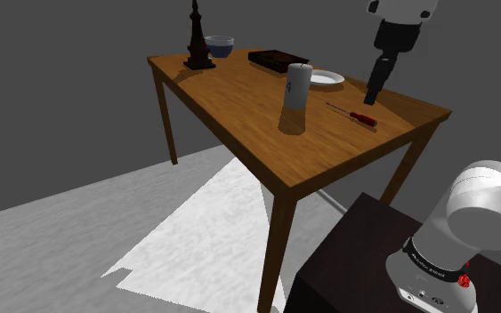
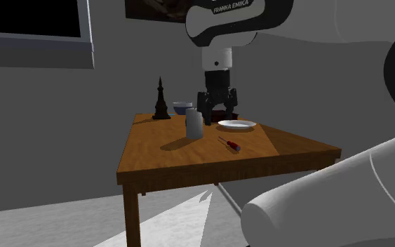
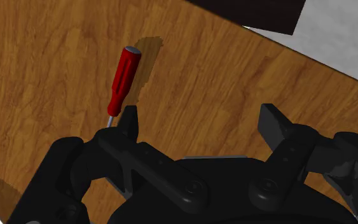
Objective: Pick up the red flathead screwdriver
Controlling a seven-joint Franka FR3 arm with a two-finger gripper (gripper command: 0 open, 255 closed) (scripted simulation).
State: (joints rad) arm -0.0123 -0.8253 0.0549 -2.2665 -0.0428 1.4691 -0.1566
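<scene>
Red handle with grey cap on the screwdriver [image 3: 121, 75]. Brown wood grain across the table [image 1: 239, 111]. Black gripper [image 3: 199, 119], white plate [image 1: 327, 78], blue bowl [image 1: 220, 45].

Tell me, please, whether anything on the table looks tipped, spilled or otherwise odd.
Nothing stands out. The screwdriver lies flat on the table; the candle, statuette and bowl stand upright, and nothing is spilled.

The shoulder view looks down from high beside the stand [image 1: 355, 262], across the table [image 1: 239, 98] from some way off. The second exterior view sits low, close behind the arm [image 2: 329, 203], facing the table's near edge. The wrist view hangs close over the tabletop. All three share the screwdriver [image 3: 121, 75].
</scene>
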